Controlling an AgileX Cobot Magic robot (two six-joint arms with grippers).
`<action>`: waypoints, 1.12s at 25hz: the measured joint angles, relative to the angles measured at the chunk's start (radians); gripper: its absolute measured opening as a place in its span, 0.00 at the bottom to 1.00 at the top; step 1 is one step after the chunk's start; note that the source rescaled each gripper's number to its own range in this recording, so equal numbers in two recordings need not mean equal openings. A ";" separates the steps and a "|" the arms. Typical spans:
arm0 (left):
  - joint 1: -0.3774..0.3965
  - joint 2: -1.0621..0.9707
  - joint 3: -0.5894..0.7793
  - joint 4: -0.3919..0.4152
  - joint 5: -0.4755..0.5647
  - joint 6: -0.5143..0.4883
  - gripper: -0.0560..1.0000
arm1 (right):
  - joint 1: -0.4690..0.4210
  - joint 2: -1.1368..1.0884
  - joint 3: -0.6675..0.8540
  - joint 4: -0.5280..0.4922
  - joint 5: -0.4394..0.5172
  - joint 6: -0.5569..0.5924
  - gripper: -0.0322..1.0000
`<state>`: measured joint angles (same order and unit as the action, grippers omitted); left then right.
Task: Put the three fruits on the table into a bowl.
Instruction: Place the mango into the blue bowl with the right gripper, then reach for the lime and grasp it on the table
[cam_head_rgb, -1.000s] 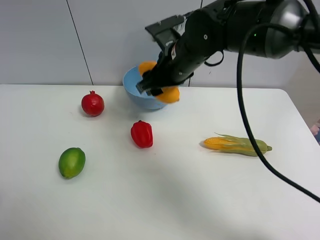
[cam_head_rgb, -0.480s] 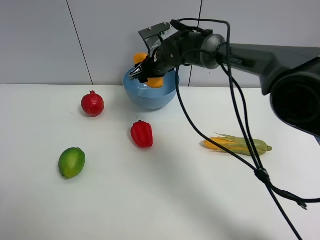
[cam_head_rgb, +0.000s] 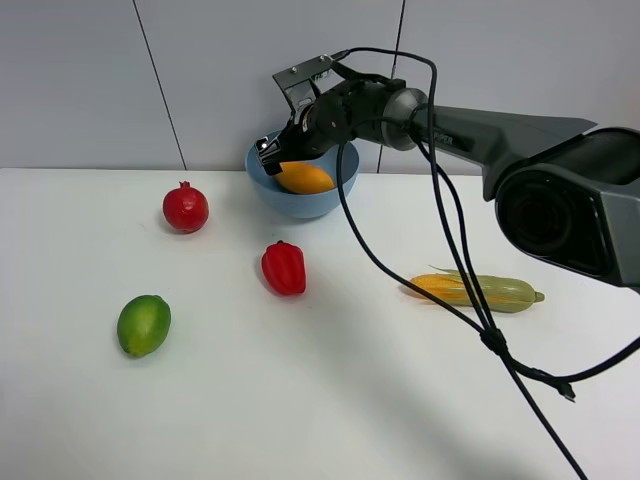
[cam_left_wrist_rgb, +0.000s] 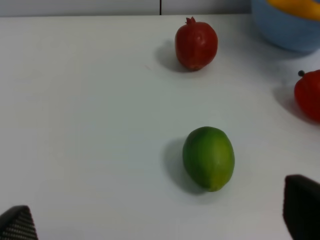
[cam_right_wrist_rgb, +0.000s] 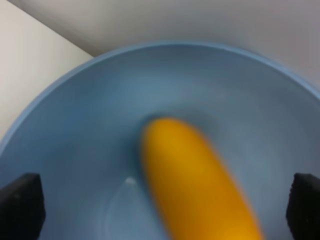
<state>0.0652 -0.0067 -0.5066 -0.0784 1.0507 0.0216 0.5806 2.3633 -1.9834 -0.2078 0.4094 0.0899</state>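
Mango lies loose inside the light-blue bowl, against its floor and touching neither finger of the gripper. The bowl stands at the back of the white table. The right gripper hangs just over the bowl's rim with its jaws spread wide and nothing in them. In the right wrist view the mango looks blurred.

The pomegranate sits on the table to the left of the bowl, apart from it. The lime lies well forward of the pomegranate, near the table's left front. The left gripper is spread fully and empty, and the lime lies ahead of it, untouched. A red pepper stands in front of the bowl, and a corn cob lies off to the right.
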 joint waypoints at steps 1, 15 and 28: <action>0.000 0.000 0.000 0.000 0.000 0.000 1.00 | 0.000 -0.005 -0.005 0.007 0.013 -0.001 0.97; 0.000 0.000 0.000 0.000 0.000 0.000 1.00 | 0.029 -0.319 -0.046 0.119 0.653 -0.109 0.99; 0.000 0.000 0.000 0.000 0.000 0.000 1.00 | 0.055 -0.406 -0.043 0.321 0.806 -0.145 0.99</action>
<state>0.0652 -0.0067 -0.5066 -0.0784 1.0507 0.0216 0.6355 1.9571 -2.0269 0.1127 1.2158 -0.0548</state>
